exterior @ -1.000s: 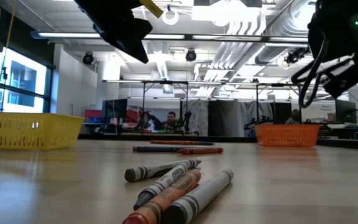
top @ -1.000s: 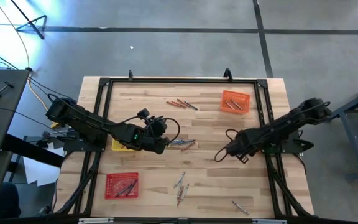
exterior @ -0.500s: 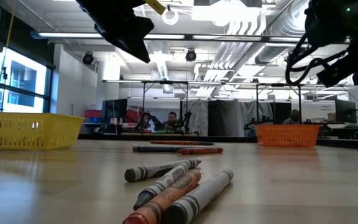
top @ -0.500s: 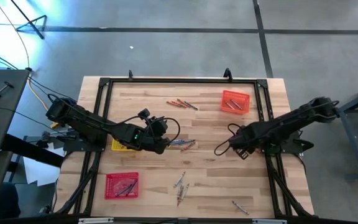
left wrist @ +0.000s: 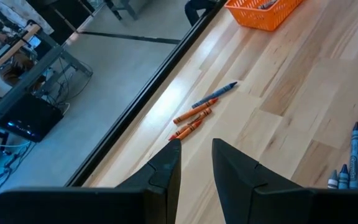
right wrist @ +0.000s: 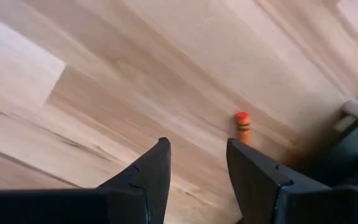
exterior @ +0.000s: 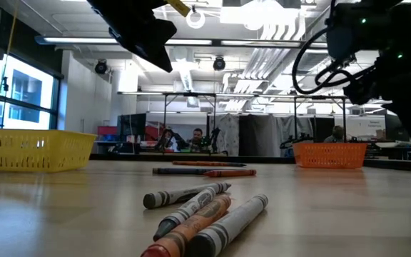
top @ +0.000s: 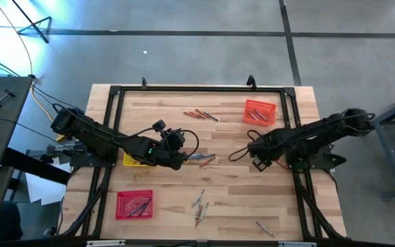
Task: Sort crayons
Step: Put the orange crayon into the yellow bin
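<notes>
- The left gripper [top: 178, 159] is hovering left of the high view's centre, just beside the yellow tray [top: 133, 160]; its fingers [left wrist: 166, 169] are standing slightly apart with nothing visible between them, probably waiting.
- The right gripper [top: 269, 156] is reaching in from centre-right, fingers [right wrist: 148, 171] spread and empty, likely heading for the lone orange crayon by the right frame rail.
- The crayons [top: 201, 159] are lying scattered: centre, upper middle and lower middle of the table. They are thin paper-wrapped sticks in orange, blue and grey.
</notes>
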`<state>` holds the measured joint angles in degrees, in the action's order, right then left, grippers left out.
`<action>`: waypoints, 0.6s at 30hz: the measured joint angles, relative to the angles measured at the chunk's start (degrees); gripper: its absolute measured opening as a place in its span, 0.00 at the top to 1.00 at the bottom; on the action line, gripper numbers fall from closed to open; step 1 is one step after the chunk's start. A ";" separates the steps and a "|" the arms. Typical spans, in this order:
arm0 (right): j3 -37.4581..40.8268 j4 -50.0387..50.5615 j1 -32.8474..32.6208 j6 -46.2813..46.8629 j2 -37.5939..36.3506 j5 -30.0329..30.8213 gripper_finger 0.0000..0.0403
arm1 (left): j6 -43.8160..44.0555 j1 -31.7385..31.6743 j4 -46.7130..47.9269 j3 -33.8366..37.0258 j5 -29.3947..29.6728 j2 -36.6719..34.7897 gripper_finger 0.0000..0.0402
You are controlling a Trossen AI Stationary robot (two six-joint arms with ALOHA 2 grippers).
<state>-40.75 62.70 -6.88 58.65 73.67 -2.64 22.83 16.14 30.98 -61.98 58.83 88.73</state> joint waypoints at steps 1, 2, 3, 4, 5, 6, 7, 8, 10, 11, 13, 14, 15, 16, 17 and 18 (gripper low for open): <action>0.00 0.12 0.80 -1.25 0.07 0.05 0.63 | -0.02 0.00 0.00 0.00 -0.02 0.00 0.81; 0.01 0.34 1.60 -2.50 0.23 0.06 0.63 | -0.02 0.01 0.00 0.00 0.00 -0.02 0.81; 0.02 0.37 2.45 -3.72 0.35 0.05 0.63 | -0.03 0.00 0.00 0.00 0.00 -0.01 0.81; 0.00 0.28 3.34 -4.99 0.62 0.02 0.63 | -0.12 0.00 0.00 0.00 0.00 -0.02 0.81; 0.00 0.29 4.24 -6.20 1.02 0.01 0.63 | -0.17 0.00 0.00 0.00 0.00 -0.01 0.81; 0.00 0.43 5.12 -7.51 1.51 0.00 0.63 | -0.17 0.00 0.00 0.00 0.00 -0.02 0.81; 0.00 0.76 6.06 -8.70 2.11 -0.28 0.63 | -0.17 0.00 0.00 0.00 0.00 -0.02 0.81; 0.00 1.00 7.01 -9.90 2.83 -0.84 0.63 | -0.17 0.00 0.00 0.00 0.00 0.00 0.81; 0.00 1.49 8.78 -12.37 4.54 -2.77 0.63 | -0.17 0.00 0.04 0.00 0.00 -0.01 0.81; 0.00 1.87 9.53 -13.49 5.47 -3.78 0.63 | -0.36 0.00 0.04 0.00 0.00 0.00 0.81; 0.00 2.57 10.85 -15.77 7.64 -5.29 0.63 | -0.72 0.00 0.04 0.00 0.00 0.00 0.81; 0.00 2.91 11.45 -17.06 8.72 -5.77 0.63 | -0.90 0.00 0.04 0.00 0.00 -0.01 0.81; 0.00 3.28 12.02 -18.28 9.86 -6.31 0.63 | -0.90 0.00 0.04 0.00 0.00 0.00 0.81; 0.00 3.58 12.60 -19.36 11.10 -6.74 0.63 | -0.89 0.00 0.04 0.00 0.00 -0.02 0.81; 0.00 3.91 13.09 -20.31 12.33 -7.07 0.63 | -0.90 0.00 0.04 0.00 0.00 -0.02 0.81; 0.00 4.17 13.56 -21.47 13.42 -7.31 0.63 | -0.90 0.00 0.04 0.00 0.00 0.00 0.81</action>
<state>-40.75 66.86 6.68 37.18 87.09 -9.95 21.93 16.14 31.03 -61.98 58.83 88.73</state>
